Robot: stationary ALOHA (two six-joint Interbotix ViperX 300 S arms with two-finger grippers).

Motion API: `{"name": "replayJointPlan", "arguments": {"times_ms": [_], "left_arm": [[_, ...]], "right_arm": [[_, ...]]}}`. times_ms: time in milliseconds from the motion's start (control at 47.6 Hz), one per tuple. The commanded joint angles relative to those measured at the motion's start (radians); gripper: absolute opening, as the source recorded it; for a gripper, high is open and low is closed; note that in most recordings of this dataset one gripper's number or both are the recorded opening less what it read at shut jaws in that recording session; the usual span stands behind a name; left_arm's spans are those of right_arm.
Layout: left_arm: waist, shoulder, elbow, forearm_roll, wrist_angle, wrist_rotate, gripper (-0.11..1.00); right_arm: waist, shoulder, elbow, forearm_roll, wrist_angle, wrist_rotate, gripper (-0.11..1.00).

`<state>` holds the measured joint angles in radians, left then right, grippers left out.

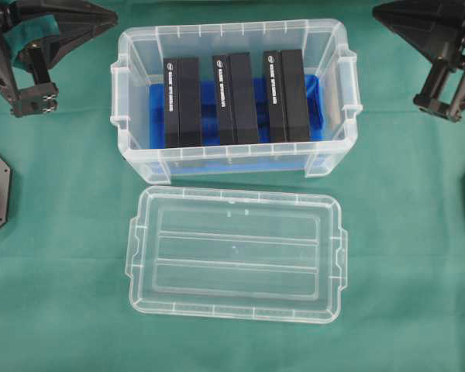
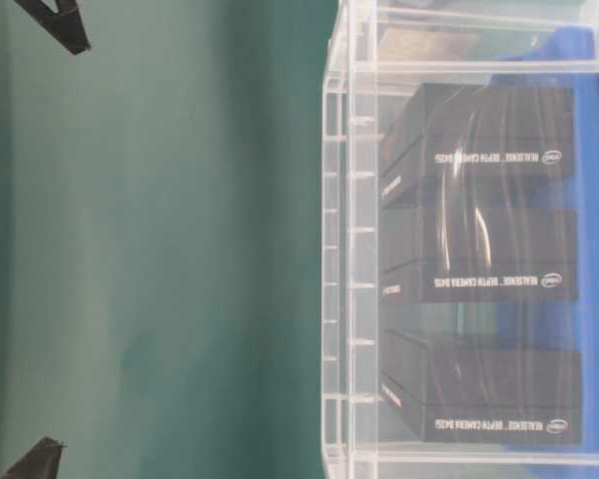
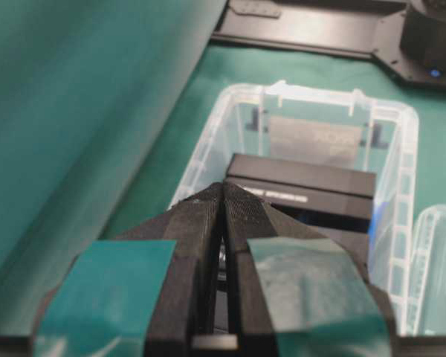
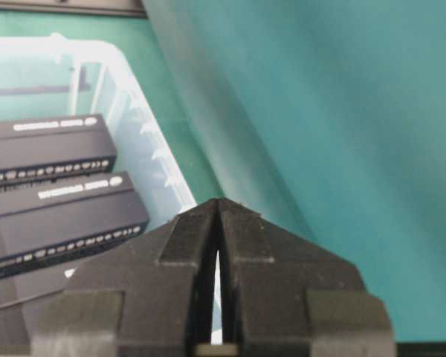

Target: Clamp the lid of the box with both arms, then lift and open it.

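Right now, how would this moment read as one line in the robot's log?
lid: off, flat on cloth in front of box | box: open, three black blocks | left gripper: shut, empty | right gripper: shut, empty

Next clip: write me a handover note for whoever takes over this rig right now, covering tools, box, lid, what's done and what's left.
Left tool: shut, empty, parked beside the box's left end.
Right tool: shut, empty, by the box's right end.
Box: open, upright on the green cloth, three black blocks on the blue bottom.
Lid: off, lying flat on the cloth just in front of the box, touched by neither tool.
Done: lid is off the box and set down.
Left: nothing visible for the opening job; arms appear retracted.
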<state>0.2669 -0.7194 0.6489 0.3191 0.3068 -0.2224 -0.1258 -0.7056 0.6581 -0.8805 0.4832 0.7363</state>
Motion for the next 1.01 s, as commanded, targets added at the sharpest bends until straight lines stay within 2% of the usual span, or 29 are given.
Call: {"name": "replayJointPlan", "arguments": {"times_ms": [0,399,525,693,987], "left_arm": [[0.003,0.000,-0.011,-0.002,-0.011,-0.002,0.02],[0.002,-0.006,-0.008,-0.003,-0.005,-0.003,0.02],[-0.012,-0.008,-0.006,-0.003,-0.005,-0.003,0.02],[-0.058,-0.023,0.005,-0.003,-0.005,-0.003,0.02],[-0.158,-0.072,0.038,-0.003,-0.005,-0.005,0.02]], "right_arm": [[-0.002,-0.002,-0.008,-0.005,-0.005,0.002,0.00],[-0.002,-0.002,-0.006,-0.002,-0.014,0.002,0.00],[-0.002,-0.002,-0.006,0.017,-0.029,0.002,0.00],[0.017,-0.002,0.000,0.044,-0.048,0.002,0.00],[0.115,-0.002,0.008,0.061,-0.052,0.002,0.00]]}}
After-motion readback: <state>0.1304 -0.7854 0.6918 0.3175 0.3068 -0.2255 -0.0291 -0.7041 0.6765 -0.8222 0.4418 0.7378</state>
